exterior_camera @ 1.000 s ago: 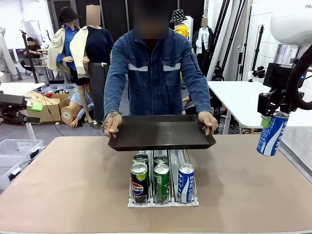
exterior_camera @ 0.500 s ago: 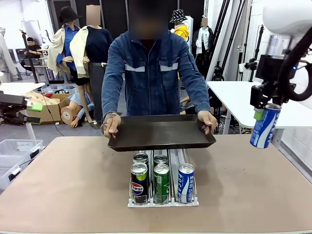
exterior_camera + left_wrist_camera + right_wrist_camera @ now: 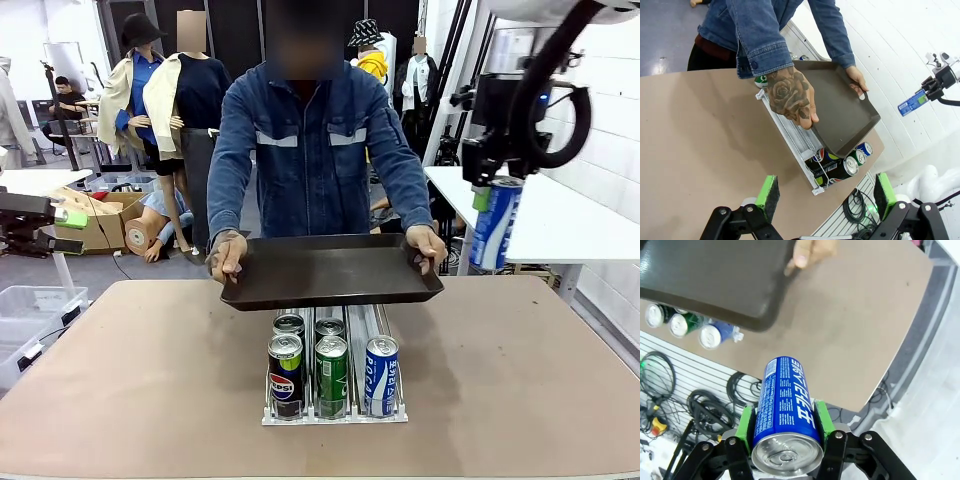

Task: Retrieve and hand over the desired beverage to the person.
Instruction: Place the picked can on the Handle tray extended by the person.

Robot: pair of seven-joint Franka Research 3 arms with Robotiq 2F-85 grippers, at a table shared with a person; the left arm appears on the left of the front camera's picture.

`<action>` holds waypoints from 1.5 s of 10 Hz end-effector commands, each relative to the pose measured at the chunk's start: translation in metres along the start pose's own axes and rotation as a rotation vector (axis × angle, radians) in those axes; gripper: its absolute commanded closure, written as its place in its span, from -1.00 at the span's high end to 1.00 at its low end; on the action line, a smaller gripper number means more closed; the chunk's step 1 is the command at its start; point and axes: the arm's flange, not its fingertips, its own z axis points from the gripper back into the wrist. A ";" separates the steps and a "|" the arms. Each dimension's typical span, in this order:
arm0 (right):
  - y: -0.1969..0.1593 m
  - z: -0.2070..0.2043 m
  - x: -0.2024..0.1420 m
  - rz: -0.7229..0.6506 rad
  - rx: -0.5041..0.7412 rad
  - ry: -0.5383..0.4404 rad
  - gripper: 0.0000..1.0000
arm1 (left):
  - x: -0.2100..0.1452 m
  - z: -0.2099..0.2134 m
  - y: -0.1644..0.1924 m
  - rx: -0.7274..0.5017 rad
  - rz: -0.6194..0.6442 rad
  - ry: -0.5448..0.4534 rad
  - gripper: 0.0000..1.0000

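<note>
We see right claw [image 3: 493,192] clamping blue can [image 3: 496,228] aloft | left claw [image 3: 826,196] wide | person [image 3: 318,150] holds dark tray [image 3: 330,272] above the worktop [image 3: 500,350]

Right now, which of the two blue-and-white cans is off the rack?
The blue-and-white can pinched between the right gripper's fingers, held in the air right of the tray. The other can stands in the rack, front row.
</note>
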 end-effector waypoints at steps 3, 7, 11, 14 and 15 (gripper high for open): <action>0.032 0.009 0.054 0.010 -0.003 0.014 -0.27 | -0.001 0.002 0.001 -0.011 -0.004 -0.005 1.00; 0.072 -0.005 0.101 0.001 0.002 -0.016 -0.27 | -0.001 0.002 0.001 -0.011 -0.004 -0.005 1.00; 0.100 -0.027 0.155 0.006 -0.008 -0.017 -0.27 | -0.001 0.002 0.001 -0.011 -0.004 -0.005 1.00; 0.103 -0.042 0.187 0.028 0.001 -0.027 -0.27 | -0.001 0.002 0.001 -0.011 -0.004 -0.005 1.00; 0.105 -0.048 0.195 0.035 0.002 -0.014 -0.27 | -0.001 0.002 0.001 -0.011 -0.004 -0.005 1.00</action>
